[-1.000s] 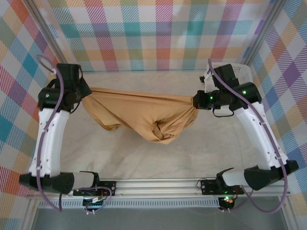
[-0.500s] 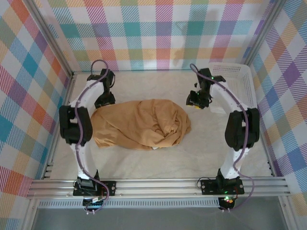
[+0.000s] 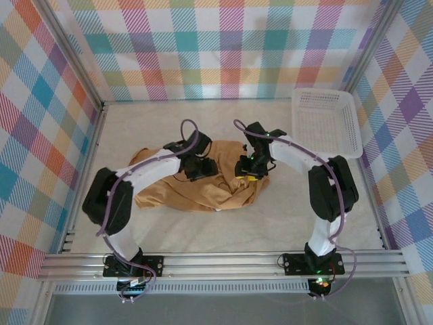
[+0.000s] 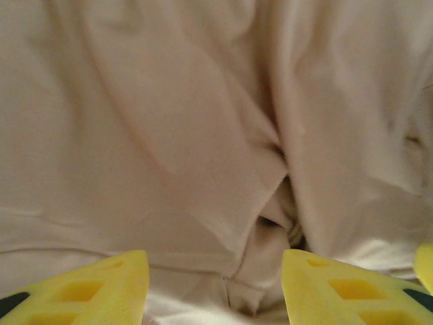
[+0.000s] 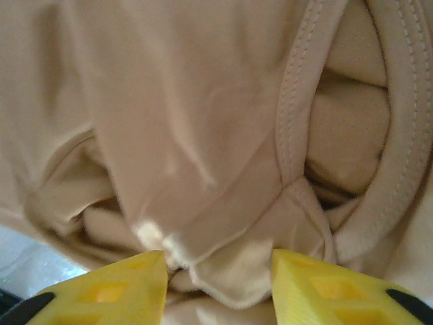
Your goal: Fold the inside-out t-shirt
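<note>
Most of the shirt (image 3: 169, 195) is lost in its own folds, heaped mid-table; a stitched hem (image 5: 295, 88) shows by my right pincer (image 5: 218, 256). My left arm (image 3: 145, 169) and right arm (image 3: 298, 156) bend inward over it, wrists near; left pincer (image 4: 215, 256) and right alike parted, tips perhaps brushing cloth.

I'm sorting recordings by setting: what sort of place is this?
Probably a robot lab test cell, not a home: plaid walls on a metal frame enclose the table, and a mounting rail runs along its near edge.
</note>
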Robot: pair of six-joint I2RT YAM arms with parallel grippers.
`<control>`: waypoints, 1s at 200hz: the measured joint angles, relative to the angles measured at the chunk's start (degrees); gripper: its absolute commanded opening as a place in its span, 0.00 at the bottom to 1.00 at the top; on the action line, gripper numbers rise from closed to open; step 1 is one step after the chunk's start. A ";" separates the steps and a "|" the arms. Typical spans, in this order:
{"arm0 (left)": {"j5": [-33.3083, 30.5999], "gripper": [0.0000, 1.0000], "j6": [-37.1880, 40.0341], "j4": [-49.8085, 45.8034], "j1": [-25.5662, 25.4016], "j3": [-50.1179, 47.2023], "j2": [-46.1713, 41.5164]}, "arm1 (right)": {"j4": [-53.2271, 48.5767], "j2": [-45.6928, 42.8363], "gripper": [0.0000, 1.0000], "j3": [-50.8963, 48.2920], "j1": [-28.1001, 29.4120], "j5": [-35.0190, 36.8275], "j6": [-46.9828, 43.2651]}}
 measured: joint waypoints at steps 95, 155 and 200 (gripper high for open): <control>-4.17 0.00 -2.51 1.20 1.44 -1.36 -3.45 | 0.74 -11.19 0.00 -0.50 -6.93 3.48 1.46; -4.57 0.00 -3.41 6.71 1.18 -5.05 -12.57 | 5.51 -10.64 0.04 -10.78 -11.93 0.59 1.77; -3.58 0.00 -5.11 7.74 0.50 -6.78 -6.05 | 4.98 -8.70 0.22 -11.45 -8.72 0.57 2.62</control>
